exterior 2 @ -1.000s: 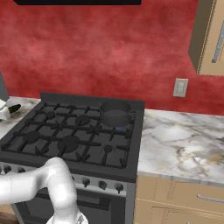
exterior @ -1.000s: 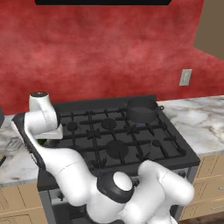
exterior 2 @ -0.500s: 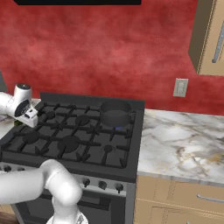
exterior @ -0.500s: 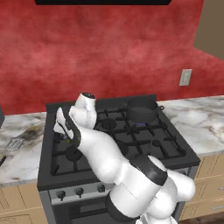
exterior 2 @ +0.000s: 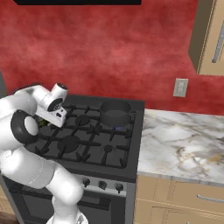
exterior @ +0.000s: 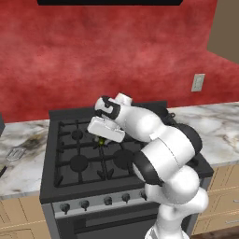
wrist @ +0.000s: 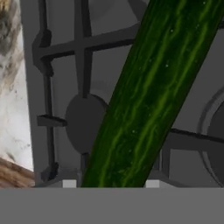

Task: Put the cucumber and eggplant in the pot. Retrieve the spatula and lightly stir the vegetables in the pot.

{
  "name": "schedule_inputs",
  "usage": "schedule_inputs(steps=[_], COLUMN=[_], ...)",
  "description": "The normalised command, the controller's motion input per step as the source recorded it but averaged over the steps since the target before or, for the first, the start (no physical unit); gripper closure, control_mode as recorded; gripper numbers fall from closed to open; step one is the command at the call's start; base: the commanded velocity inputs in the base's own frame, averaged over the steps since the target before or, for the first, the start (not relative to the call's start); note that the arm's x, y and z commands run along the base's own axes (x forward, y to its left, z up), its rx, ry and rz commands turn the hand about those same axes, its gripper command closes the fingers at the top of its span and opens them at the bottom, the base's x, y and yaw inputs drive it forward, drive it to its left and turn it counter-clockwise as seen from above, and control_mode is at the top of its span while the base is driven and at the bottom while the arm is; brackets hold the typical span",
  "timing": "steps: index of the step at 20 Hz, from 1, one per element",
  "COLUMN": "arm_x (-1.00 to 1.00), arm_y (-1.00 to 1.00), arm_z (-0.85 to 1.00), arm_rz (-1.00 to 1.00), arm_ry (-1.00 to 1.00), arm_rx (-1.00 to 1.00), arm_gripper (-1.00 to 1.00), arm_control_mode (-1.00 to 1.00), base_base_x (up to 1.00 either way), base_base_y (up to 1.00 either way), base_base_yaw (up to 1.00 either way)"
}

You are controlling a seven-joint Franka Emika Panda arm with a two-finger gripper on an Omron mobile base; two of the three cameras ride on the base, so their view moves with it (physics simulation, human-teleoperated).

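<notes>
My gripper hangs over the left-middle burners of the stove, shut on the cucumber. In the hand view the dark green cucumber runs slantwise between the two finger tips, above a burner grate. A small green bit of the cucumber shows under the hand, and again in the right base view. The dark round pot stands on the back right burner, well to the right of the gripper. The spatula lies on the left counter. The eggplant is out of view.
The black gas stove has raised grates under the hand. Marble counters flank it on the left and on the right. A red wall with an outlet closes the back. My own arm hides part of the stove's right side.
The arm has swung from the left counter edge rightward over the stove burners, carrying the cucumber with it. The pot and stove have stayed put.
</notes>
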Motion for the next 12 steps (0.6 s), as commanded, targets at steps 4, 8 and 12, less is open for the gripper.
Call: schedule_inputs(steps=[4,8,12], arm_x=[0.2,0.03,-0.23], arm_y=[-1.0,-0.72,-0.29], arm_z=[0.31,0.47,0.23], arm_rz=[0.12,0.13,0.09], arm_ry=[0.06,0.02,-0.03], arm_rx=[-0.06,-0.22,-0.25], arm_gripper=[1.0,1.0,1.0], arm_control_mode=[-1.0,-1.0,-1.0], base_base_x=[0.0,0.0,0.0], base_base_y=[0.0,0.0,0.0], base_base_yaw=[0.0,0.0,0.0])
